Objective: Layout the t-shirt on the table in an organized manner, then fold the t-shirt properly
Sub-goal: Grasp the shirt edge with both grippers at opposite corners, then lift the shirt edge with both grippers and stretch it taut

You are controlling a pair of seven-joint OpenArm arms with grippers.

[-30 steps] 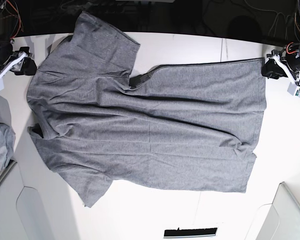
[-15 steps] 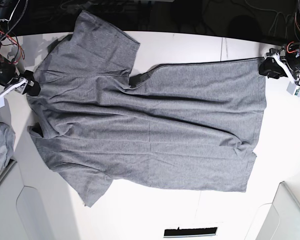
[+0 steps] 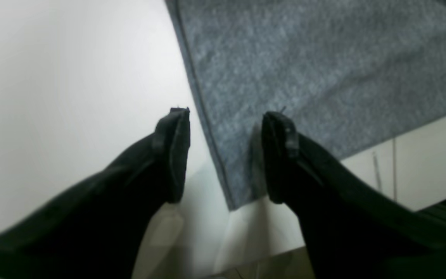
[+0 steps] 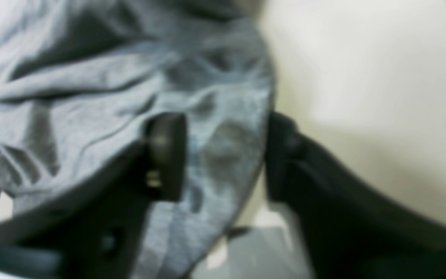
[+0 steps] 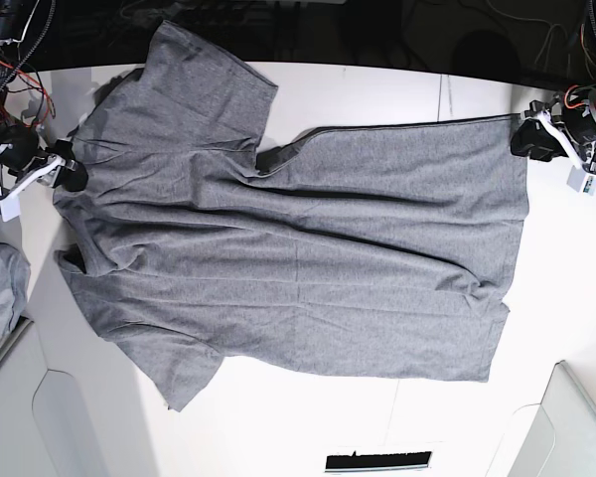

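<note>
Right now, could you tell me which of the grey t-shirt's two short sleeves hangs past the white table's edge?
The sleeve at the base view's top overhangs the dark far edge; the other sleeve lies fully on the white table.

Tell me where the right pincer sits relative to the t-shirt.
In the base view the right pincer is at the left edge, jaws apart over the t-shirt's collar-end edge; the right wrist view shows grey fabric between the jaws.

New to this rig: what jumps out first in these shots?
The grey t-shirt spread across most of the white table, still rumpled, one sleeve running over the far edge. The left hand sits open astride a hem corner; the right hand straddles the shirt's edge at the shoulder end.
</note>
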